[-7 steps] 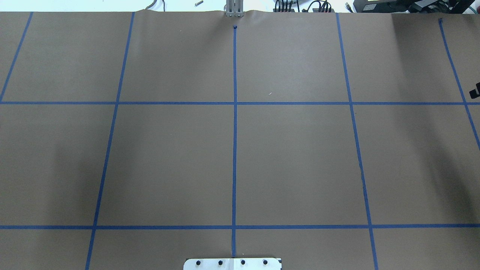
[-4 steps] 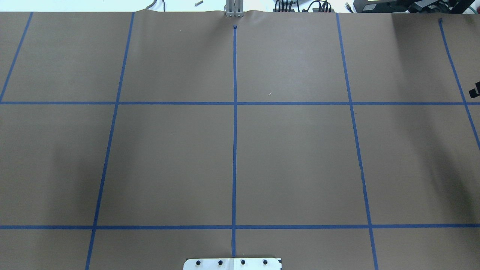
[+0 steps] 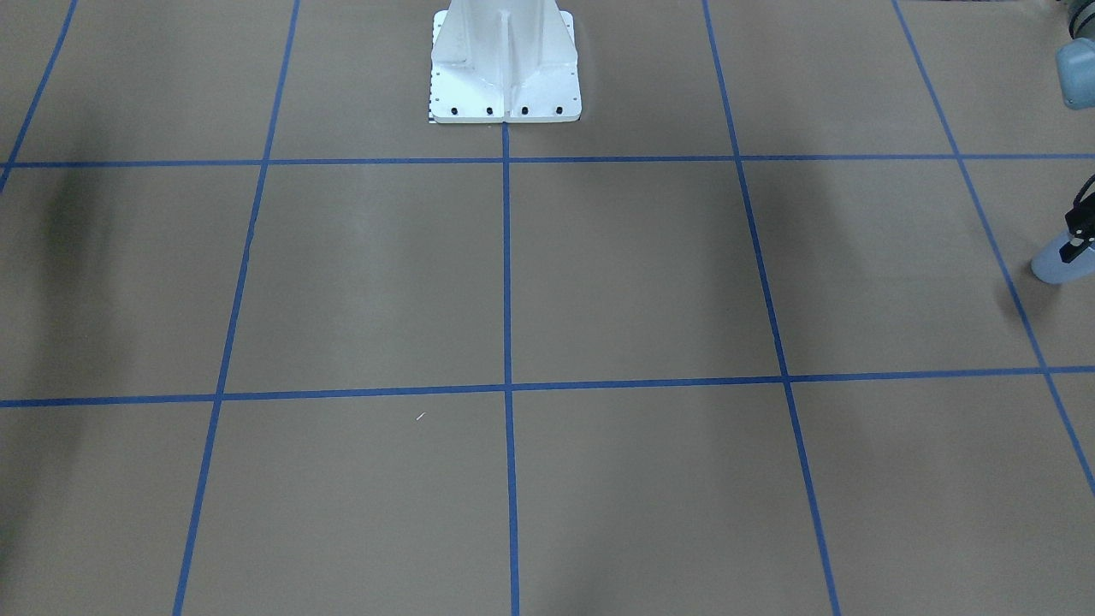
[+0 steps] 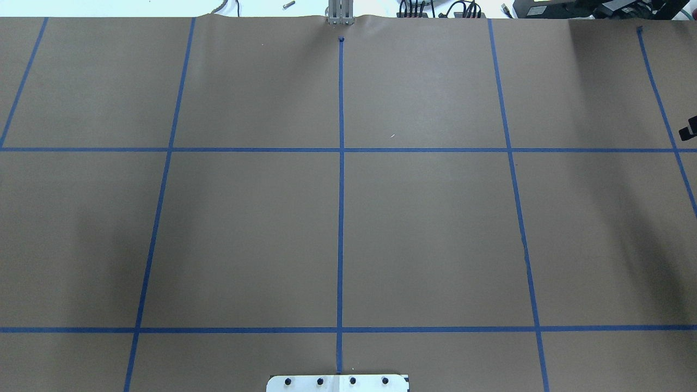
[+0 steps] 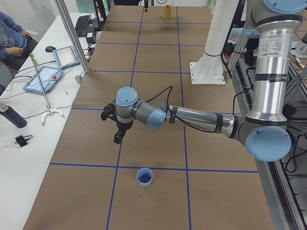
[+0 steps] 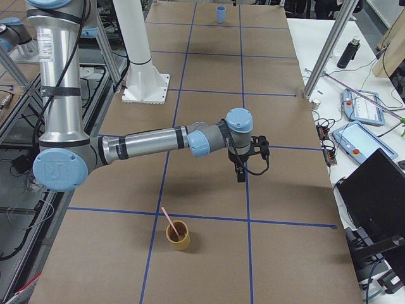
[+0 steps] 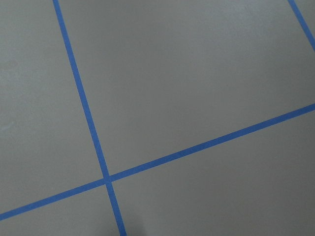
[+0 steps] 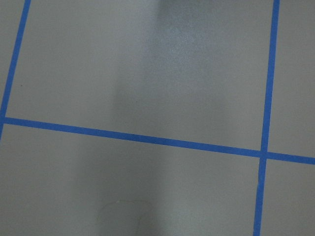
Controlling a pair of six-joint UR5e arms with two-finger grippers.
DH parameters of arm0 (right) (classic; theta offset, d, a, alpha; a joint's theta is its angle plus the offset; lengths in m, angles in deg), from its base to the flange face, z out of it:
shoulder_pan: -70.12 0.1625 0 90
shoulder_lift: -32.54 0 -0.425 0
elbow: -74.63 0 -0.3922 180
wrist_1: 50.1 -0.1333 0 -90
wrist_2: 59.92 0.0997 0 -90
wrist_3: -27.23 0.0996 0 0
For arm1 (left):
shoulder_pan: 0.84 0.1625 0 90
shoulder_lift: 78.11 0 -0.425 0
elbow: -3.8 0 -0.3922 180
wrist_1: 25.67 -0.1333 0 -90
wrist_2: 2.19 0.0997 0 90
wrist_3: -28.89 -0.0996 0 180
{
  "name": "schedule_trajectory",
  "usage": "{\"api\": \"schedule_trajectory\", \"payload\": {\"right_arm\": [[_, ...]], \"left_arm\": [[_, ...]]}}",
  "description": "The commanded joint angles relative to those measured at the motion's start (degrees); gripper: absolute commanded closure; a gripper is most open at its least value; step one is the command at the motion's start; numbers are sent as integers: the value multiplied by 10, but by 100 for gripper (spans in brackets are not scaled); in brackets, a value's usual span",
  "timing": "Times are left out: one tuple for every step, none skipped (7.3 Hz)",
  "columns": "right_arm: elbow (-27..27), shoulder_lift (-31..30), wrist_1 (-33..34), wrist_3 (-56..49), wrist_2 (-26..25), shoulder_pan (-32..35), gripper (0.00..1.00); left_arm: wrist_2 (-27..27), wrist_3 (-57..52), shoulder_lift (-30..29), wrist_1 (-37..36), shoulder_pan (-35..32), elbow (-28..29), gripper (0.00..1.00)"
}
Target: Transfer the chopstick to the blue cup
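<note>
The pink chopstick (image 6: 167, 218) stands tilted in a brown cup (image 6: 178, 235) at the table's right end. The blue cup (image 5: 144, 176) stands upright at the left end; it also shows in the exterior right view (image 6: 220, 14) and in the front-facing view (image 3: 1050, 267), partly hidden by the left gripper. My left gripper (image 5: 117, 139) hangs above the table a little short of the blue cup. My right gripper (image 6: 240, 176) hangs above the table beyond the brown cup; in the overhead view only a black tip (image 4: 688, 129) shows. I cannot tell whether either is open or shut. Both wrist views show only paper and tape.
The white robot pedestal (image 3: 505, 60) stands at the table's middle back, with its base plate (image 4: 337, 383). Blue tape lines grid the brown paper. Metal posts (image 5: 72, 33), tablets (image 5: 42, 79) and a bottle (image 5: 12, 116) are on the operators' side table, where a seated person shows.
The black tip of the right gripper at the overhead view's right edge has shifted slightly inward and away. Nothing else has changed.
</note>
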Motion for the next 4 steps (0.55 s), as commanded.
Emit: {"api": "schedule_trajectory", "payload": {"right_arm": [[0, 0, 0, 0, 0, 0, 0], [0, 0, 0, 0, 0, 0, 0], [0, 0, 0, 0, 0, 0, 0], [-1, 0, 0, 0, 0, 0, 0]], "left_arm": [[-1, 2, -1, -2, 0, 5, 2], [-1, 0, 1, 1, 0, 6, 2], [1, 1, 7, 34, 0, 8, 2], [2, 2, 7, 45, 0, 15, 2]]}}
